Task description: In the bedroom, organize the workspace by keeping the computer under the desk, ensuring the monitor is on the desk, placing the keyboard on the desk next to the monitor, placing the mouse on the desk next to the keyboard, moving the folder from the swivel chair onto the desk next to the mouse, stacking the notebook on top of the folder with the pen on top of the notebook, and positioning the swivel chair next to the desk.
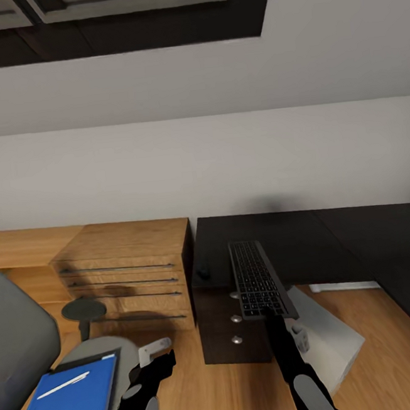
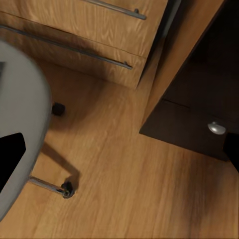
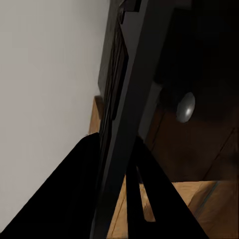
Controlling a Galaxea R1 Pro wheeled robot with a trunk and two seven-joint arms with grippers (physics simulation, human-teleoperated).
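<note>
- The bench [image 1: 309, 238], black-topped, stands against the pale wall [image 1: 225, 158]; a light-wood cabinet [image 1: 127, 276] with long bar handles sits just beside its end.
- The keyboard [image 1: 258, 279] lies lengthwise on the bench, its near end overhanging the bench's front edge.
- The right gripper [image 1: 274, 321] is clamped on that overhanging end; in the right wrist view its dark fingers [image 3: 144, 199] sit either side of the keyboard's thin edge [image 3: 122, 119].
- The mouse [image 1: 204, 272] rests on the bench near its cabinet-side end, apart from the keyboard.
- A dark drawer unit [image 1: 234, 331] with round silver knobs stands under the bench below the keyboard.
- The computer [image 1: 329, 337], a pale box, lies on the wood floor [image 1: 186, 384] under the bench, beside the drawer unit.
- The chair [image 1: 31, 349], grey, stands well away from the bench, in front of the cabinet.
- The folder [image 1: 68, 402], blue, lies flat on the chair's seat, with the white pen [image 1: 62, 385] on top of it.
- The left gripper [image 1: 153, 368] hangs over the floor between the chair and the bench; its fingers appear parted and empty.
- The left wrist view shows the chair's seat edge [image 2: 25, 129] and a caster [image 2: 66, 188] on the floor.
</note>
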